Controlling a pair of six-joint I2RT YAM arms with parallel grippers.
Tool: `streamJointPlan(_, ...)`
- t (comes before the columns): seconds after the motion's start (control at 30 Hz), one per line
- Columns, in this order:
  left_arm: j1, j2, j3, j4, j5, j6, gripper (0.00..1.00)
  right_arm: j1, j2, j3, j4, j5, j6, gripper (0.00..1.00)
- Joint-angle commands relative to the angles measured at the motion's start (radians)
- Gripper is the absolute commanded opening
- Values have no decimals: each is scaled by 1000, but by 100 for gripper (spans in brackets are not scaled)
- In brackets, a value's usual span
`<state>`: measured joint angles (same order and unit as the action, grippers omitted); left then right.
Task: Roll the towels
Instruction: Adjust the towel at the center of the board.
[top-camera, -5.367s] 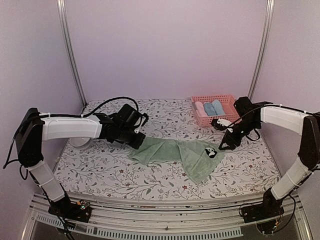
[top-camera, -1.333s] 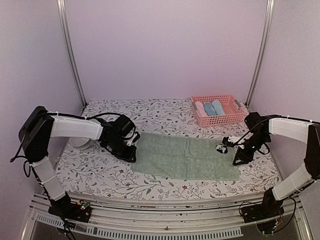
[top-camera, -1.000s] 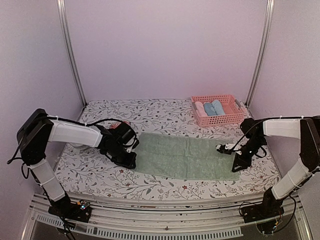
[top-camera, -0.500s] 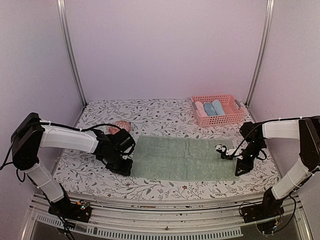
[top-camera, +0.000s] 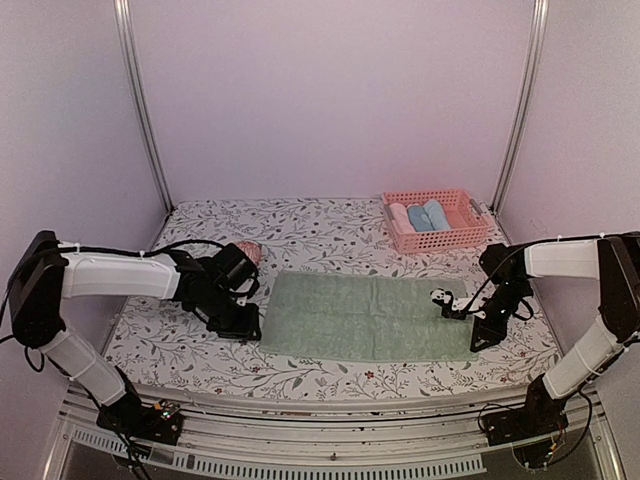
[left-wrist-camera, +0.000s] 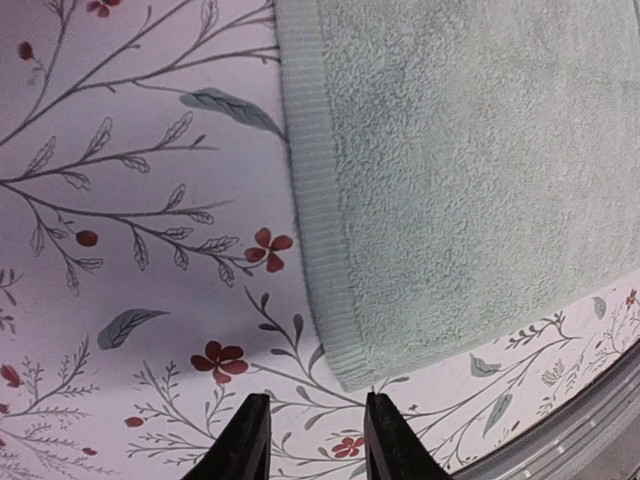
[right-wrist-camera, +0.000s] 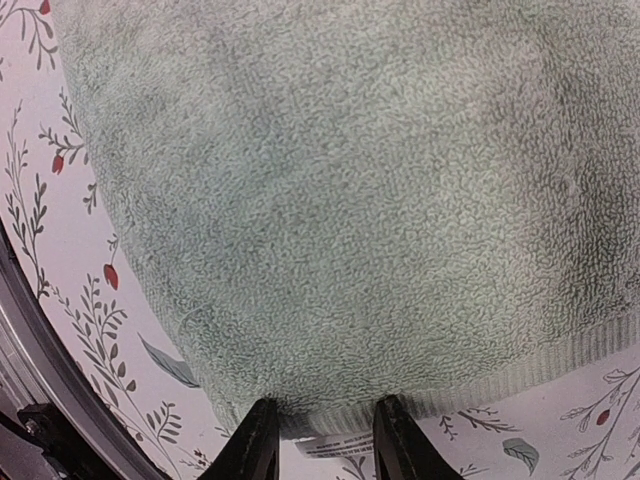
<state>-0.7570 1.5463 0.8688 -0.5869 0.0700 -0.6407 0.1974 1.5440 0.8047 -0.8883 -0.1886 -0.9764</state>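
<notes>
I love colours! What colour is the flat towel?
Pale green towel, clearest in the right wrist view.

A: How many towels were there, all told?
B: One green towel (top-camera: 370, 316) lay flat mid-frame, and three rolled towels (top-camera: 418, 217) sat in the pink basket (top-camera: 445, 240) — one pink, two blue.
A: Baskets?
B: Just that one, upper right. One more pinkish roll (top-camera: 243, 252) lay left of centre, though I couldn't tell what it was made of.
A: And the machinery?
B: Two arms, the left arm (top-camera: 115, 277) and the right arm (top-camera: 565, 257) — each with one gripper: left gripper (top-camera: 246, 329), right gripper (top-camera: 478, 338), two fingers apiece.
</notes>
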Motion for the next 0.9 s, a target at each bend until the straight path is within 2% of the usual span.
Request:
streamJointPlan(0.0, 19, 21, 18, 51, 87, -21, 33, 5, 8, -13, 36, 24, 3, 34)
streamJointPlan(0.2, 11, 84, 12, 50, 138, -14, 30, 5, 15, -26, 52, 14, 7, 34)
streamJointPlan(0.33, -12, 141, 23, 10, 95, 4, 30, 5, 19, -38, 67, 23, 7, 34)
streamJointPlan(0.47, -37, 176, 13, -96, -21, -20, 19, 4, 24, -45, 73, 42, 7, 34)
streamJointPlan(0.63, -51, 146, -106, -81, -11, -81, 5, 5, 37, -42, 81, 45, -6, 34)
streamJointPlan(0.87, -116, 94, -198, -61, 3, -171, 2, 6, 53, -25, 45, 48, -34, 37)
